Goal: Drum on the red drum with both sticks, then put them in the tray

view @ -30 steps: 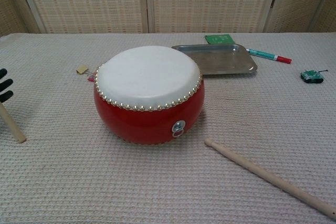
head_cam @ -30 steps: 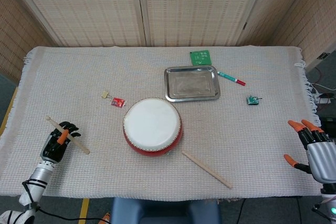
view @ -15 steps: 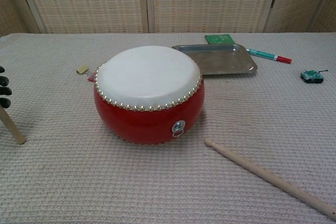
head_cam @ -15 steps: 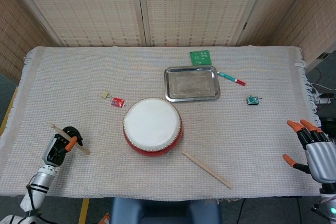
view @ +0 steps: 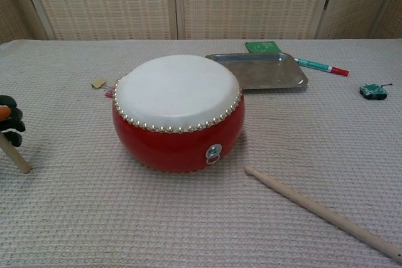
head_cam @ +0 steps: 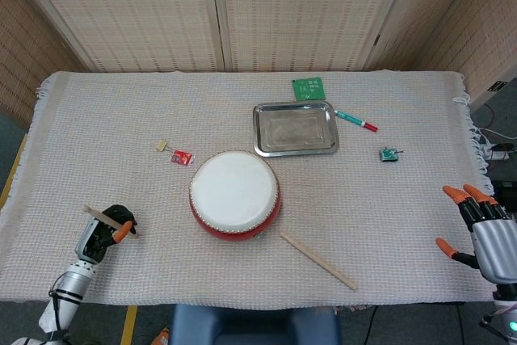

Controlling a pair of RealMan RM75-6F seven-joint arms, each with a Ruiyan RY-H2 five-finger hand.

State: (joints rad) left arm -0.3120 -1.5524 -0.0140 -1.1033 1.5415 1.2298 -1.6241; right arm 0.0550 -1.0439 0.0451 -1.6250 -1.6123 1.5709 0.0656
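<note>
The left hand (head_cam: 105,236) grips one drumstick (head_cam: 100,215) at the near left of the table, fingers wrapped around the shaft so the tip can swing toward the red drum (head_cam: 234,195) to its right. The right hand (head_cam: 483,228) holds nothing, fingers spread, at the near right edge. The second drumstick (head_cam: 317,260) lies free on the cloth just near-right of the drum, within that hand's likely reach. The tray (head_cam: 296,148) sits beyond the drum, ready to receive both sticks.
</note>
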